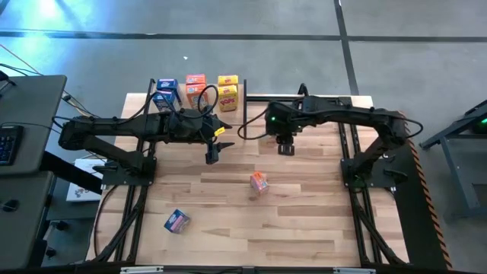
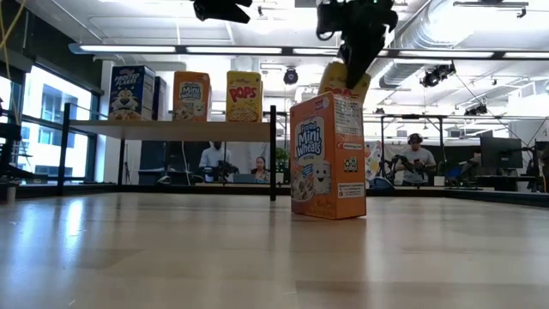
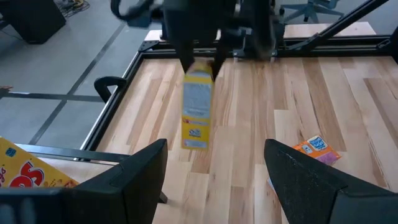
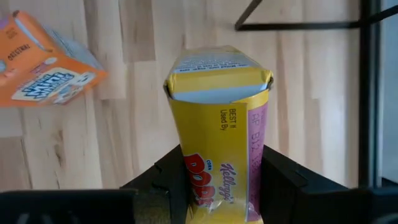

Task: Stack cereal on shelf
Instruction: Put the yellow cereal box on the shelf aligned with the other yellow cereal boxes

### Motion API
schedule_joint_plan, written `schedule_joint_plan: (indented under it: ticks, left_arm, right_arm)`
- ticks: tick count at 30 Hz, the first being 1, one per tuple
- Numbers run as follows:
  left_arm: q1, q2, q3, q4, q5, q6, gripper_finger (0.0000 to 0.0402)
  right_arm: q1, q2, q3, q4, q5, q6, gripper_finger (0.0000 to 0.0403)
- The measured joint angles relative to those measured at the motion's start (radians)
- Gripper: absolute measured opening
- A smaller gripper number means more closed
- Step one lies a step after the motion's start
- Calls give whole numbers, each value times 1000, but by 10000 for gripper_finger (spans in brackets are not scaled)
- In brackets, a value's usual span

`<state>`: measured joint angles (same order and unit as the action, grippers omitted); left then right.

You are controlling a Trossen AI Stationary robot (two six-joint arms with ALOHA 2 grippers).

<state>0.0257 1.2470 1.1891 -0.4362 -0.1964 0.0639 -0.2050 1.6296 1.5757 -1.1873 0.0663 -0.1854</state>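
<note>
Overhead, the right tool (image 4: 217, 186) grips a yellow box (image 4: 217, 124) above mid-table (image 1: 304, 228), near the shelf (image 1: 251, 103); the left tool (image 1: 212, 154) hangs open beside it.

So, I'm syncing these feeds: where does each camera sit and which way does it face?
High: overhead, looking straight down; both arms, shelf.
Low: tabletop height, looking level at the orange box; grippers hang above.
Left wrist: looks past the open left gripper toward the right arm.
Right wrist: looks down on the right gripper, shut on the yellow box.
Shared: both wrist views show that yellow box.
</note>
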Motion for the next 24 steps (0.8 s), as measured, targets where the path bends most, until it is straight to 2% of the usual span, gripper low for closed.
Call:
schedule_joint_plan:
  ticks: [8, 24]
  left_arm:
    - [0, 0, 0, 0, 0, 0, 260]
    - [0, 0, 0, 0, 0, 0, 260]
  right_arm:
    - [0, 72, 0, -73, -45, 34, 136]
    - [0, 185, 0, -86, -49, 27, 136]
